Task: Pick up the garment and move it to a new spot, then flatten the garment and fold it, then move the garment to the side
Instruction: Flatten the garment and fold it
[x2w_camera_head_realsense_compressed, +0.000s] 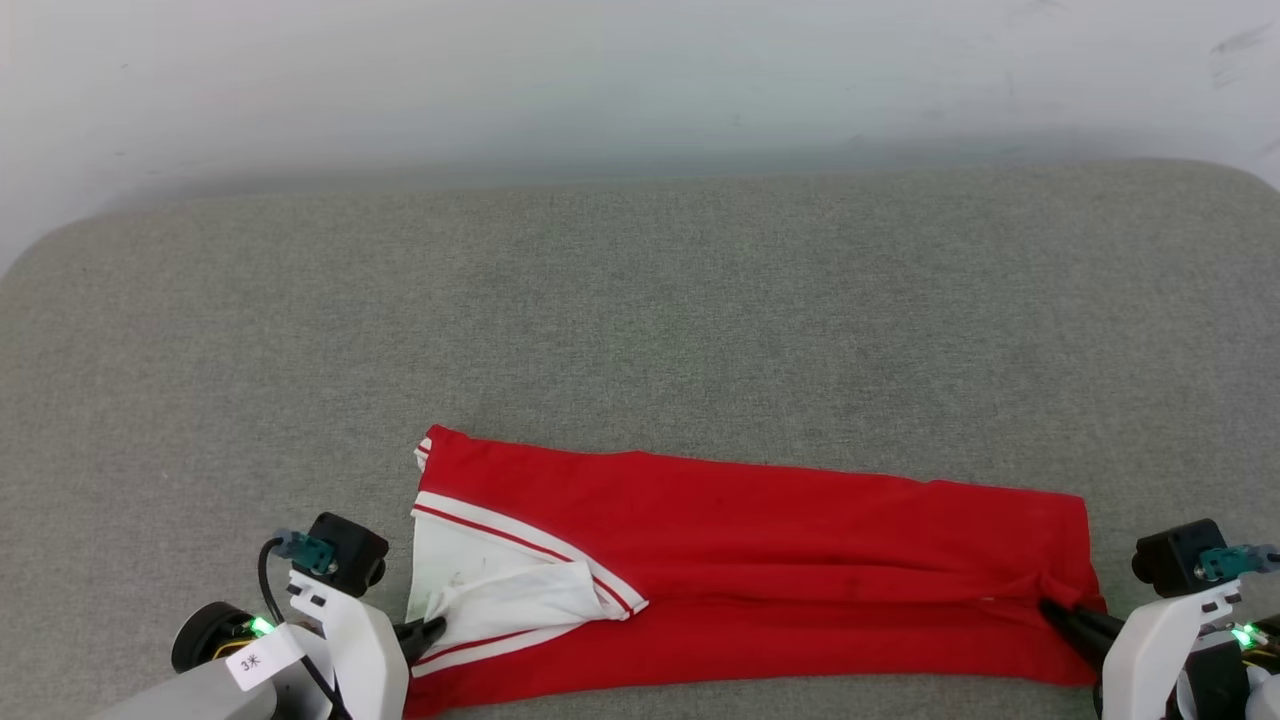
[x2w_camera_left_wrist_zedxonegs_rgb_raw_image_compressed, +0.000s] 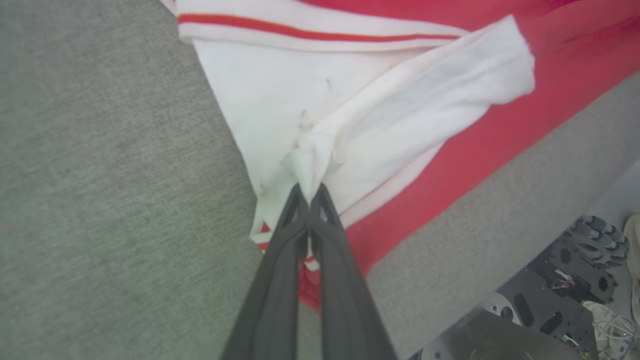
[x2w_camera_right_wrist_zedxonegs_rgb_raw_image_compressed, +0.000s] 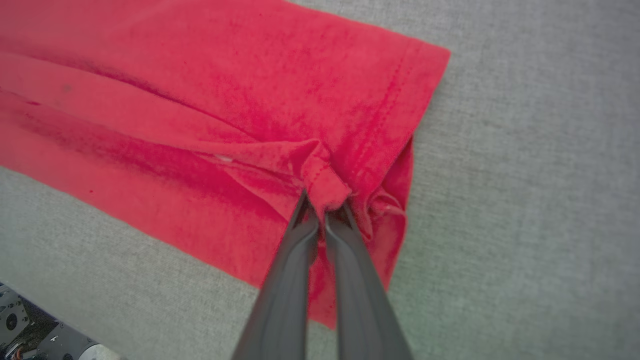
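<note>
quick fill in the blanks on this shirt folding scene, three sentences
The garment lies on a ____ fabric surface.
The left gripper is shut on its ____ sleeve.
The right gripper is shut on a ____ fold at the other end.
Missing words: grey; white; red

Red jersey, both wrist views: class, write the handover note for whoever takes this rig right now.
Left gripper: shut on the white sleeve.
Right gripper: shut on a bunched corner of the red hem.
The jersey lies as a long flat band near the front edge of the grey cushion.
Done: laid out, apparently folded lengthwise.
To do: finish folding, move it aside.
</note>
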